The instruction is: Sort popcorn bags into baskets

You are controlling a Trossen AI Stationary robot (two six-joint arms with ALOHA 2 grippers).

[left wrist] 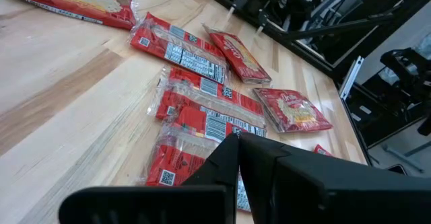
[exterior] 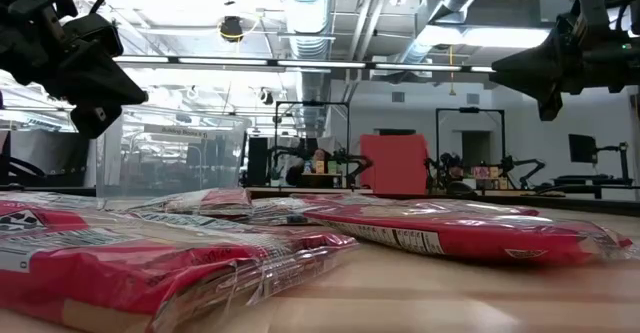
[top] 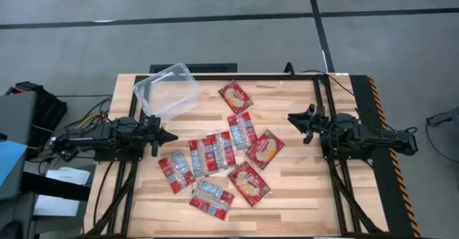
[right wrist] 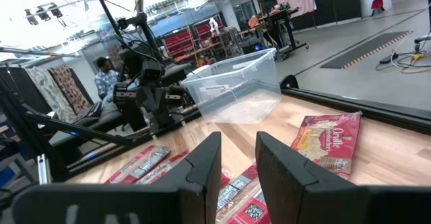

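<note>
Fingers together on the left gripper (top: 169,135), apart and empty on the right (top: 296,120); between them eight popcorn bags (top: 224,159) cover the surface (top: 301,189), the tub (top: 166,90) apparently empty.

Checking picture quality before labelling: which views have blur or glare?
Low view: nearest popcorn bags are out of focus, ceiling lights glare white. Right wrist view: the room's upper left is washed out behind the clear tub. High view: evenly lit, sharp.
</note>
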